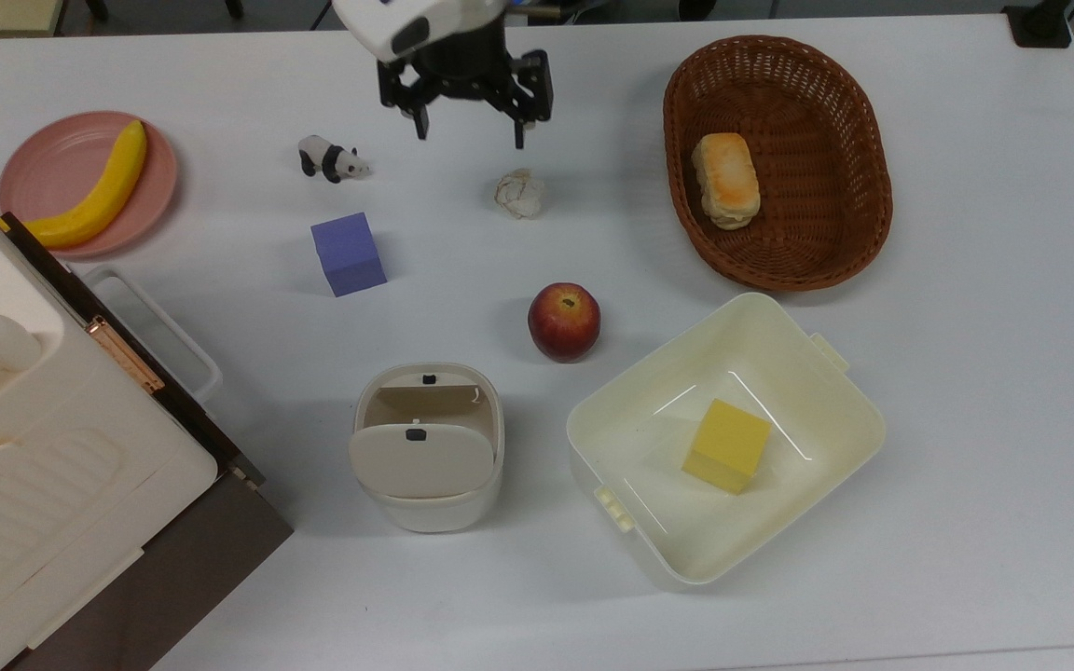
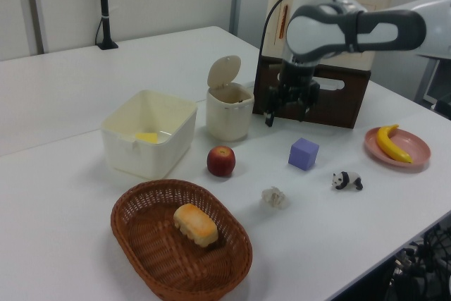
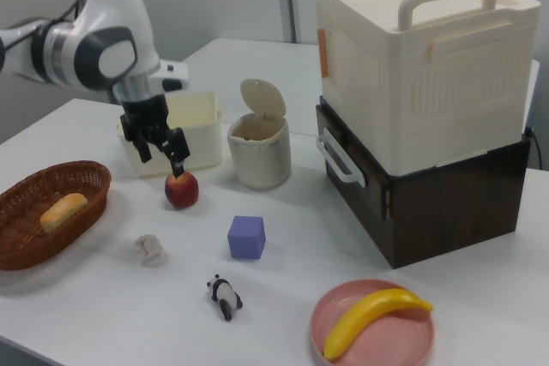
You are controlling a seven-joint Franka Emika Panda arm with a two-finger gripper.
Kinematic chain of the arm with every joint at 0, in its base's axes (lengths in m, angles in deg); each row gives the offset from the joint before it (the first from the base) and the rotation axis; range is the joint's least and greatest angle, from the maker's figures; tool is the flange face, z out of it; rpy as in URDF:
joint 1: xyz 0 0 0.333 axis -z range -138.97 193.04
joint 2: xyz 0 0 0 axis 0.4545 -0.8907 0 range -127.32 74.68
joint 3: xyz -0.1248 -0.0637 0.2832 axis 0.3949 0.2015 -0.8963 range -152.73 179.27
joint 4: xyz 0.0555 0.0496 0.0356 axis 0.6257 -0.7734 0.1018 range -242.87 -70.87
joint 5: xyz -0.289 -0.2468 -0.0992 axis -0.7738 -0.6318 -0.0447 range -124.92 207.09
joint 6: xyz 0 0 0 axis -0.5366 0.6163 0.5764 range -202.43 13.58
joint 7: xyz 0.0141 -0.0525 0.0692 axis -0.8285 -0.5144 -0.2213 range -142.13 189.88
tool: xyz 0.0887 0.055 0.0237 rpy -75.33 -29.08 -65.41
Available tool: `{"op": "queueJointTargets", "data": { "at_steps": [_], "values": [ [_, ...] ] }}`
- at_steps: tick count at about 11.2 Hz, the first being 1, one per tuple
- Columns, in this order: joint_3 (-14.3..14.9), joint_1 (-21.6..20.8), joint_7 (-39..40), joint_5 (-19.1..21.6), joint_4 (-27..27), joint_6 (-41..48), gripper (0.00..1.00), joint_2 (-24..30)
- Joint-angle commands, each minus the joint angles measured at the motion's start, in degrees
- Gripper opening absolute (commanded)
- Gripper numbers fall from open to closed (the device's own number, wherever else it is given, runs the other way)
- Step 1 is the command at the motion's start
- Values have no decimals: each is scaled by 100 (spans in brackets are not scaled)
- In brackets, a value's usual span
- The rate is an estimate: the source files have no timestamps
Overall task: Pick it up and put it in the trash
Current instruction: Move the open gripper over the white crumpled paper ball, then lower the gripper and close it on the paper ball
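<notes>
The crumpled white paper ball (image 1: 519, 194) lies on the table between the panda and the basket; it also shows in the left view (image 2: 273, 197) and the right view (image 3: 151, 249). My gripper (image 1: 470, 133) hangs open above the table, just beyond the ball toward the top view's upper left, with nothing between its fingers. It appears above the purple cube in the left view (image 2: 287, 116) and over the apple in the right view (image 3: 163, 165). The trash (image 1: 425, 508), a small cream bin with its swing lid tipped up, stands near the table's front (image 2: 229, 114) (image 3: 260, 160).
A panda figurine (image 1: 333, 158), purple cube (image 1: 348, 253) and apple (image 1: 564, 321) lie around the ball. A wicker basket (image 1: 863, 186) holds bread. A cream tub (image 1: 593, 438) holds a yellow block. A pink plate (image 1: 34, 163) carries a banana. A large cream case (image 1: 34, 466) fills the top view's lower left.
</notes>
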Motion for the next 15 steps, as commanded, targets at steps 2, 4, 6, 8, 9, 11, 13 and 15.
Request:
{"op": "queueJointTargets", "data": {
  "at_steps": [2,4,6,8,9,11,13,15],
  "values": [
    [61,-540,-78,41,-770,-384,100,-127],
    [61,-594,-69,23,-999,-393,100,-137],
    [61,-533,-69,23,-1079,-384,100,-276],
    [61,-550,-69,6,-1062,-384,100,-601],
    [61,-559,-69,-12,-1053,-393,100,-724],
    [61,-577,-69,-143,-1035,-401,100,-953],
    [61,-594,-69,-162,-1018,-419,100,-1007],
    [61,-594,-69,-162,-957,-419,100,-1024]
  ]
}}
